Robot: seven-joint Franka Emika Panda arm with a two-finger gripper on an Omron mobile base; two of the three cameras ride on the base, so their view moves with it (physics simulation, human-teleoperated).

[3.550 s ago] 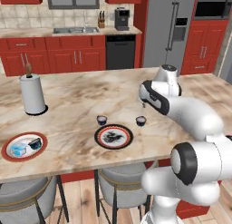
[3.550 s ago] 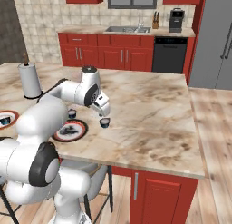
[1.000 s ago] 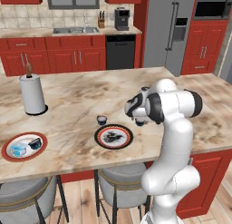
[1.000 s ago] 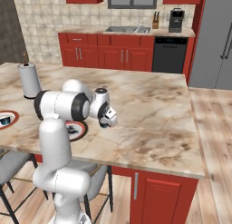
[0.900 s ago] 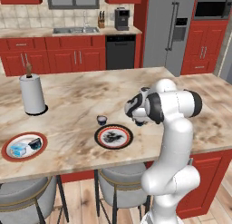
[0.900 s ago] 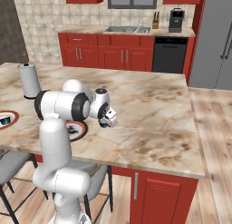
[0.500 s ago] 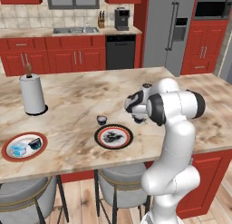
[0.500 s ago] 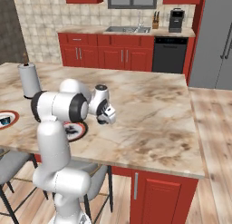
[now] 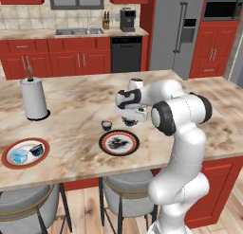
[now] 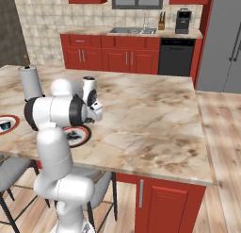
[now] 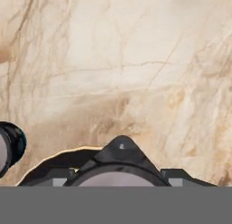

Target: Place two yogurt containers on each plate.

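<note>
Two plates are on the counter (image 9: 71,110): the orange-rimmed plate (image 9: 24,153) at the near left holds two yogurt containers, one light blue cup (image 9: 19,156) and one dark cup (image 9: 37,151). The patterned plate (image 9: 119,142) is bare, with a third cup (image 9: 107,125) just beside it. The gripper (image 9: 129,122) pinches the fourth cup (image 11: 118,177) above the counter.

Cup picked up, arm swung left
Tool (image 9: 129,121) closed on dark yogurt cup (image 11: 118,173), lifted it off bench (image 9: 76,110); now approx over patterned plate's (image 9: 119,142) far edge.
</note>
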